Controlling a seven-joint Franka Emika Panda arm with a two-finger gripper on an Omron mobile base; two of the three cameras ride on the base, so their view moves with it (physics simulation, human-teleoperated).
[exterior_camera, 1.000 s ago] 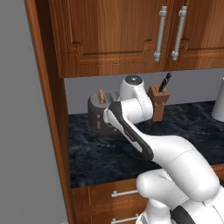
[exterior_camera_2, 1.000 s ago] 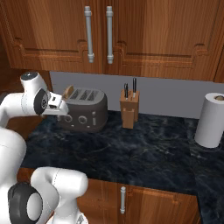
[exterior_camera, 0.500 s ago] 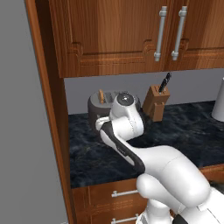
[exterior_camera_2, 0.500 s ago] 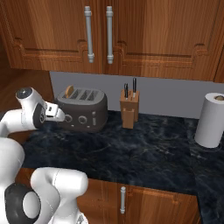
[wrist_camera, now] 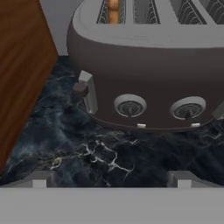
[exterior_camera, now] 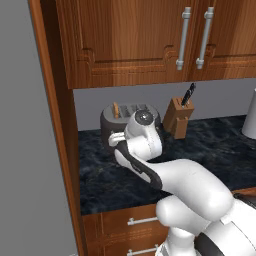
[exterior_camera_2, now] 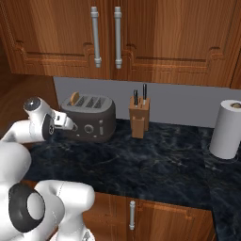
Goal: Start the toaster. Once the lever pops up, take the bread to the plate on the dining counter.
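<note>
Dark grey with a silvery slotted top, one toaster (exterior_camera_2: 88,117) stands on the black marbled counter (exterior_camera_2: 155,167) against the grey back wall, under wooden cabinets (exterior_camera_2: 117,37). Two round knobs (wrist_camera: 130,105) sit side by side on its front, and one lever (wrist_camera: 81,89) sits at the front's left corner in the hand view. One tan-brown slice of bread (exterior_camera: 116,109) stands upright in the slot at the toaster's left end (its top edge pokes above the slot); the other slots hold nothing that can be seen.

One wooden knife block (exterior_camera_2: 140,116) stands just right of the toaster with two dark handles sticking out of it. One white paper towel roll (exterior_camera_2: 227,128) stands well apart at the right end of the counter.

One gripper (exterior_camera_2: 70,126) hangs low in front of the toaster's lever corner, near it but not touching. Its jaws are spread wide with nothing between them.
</note>
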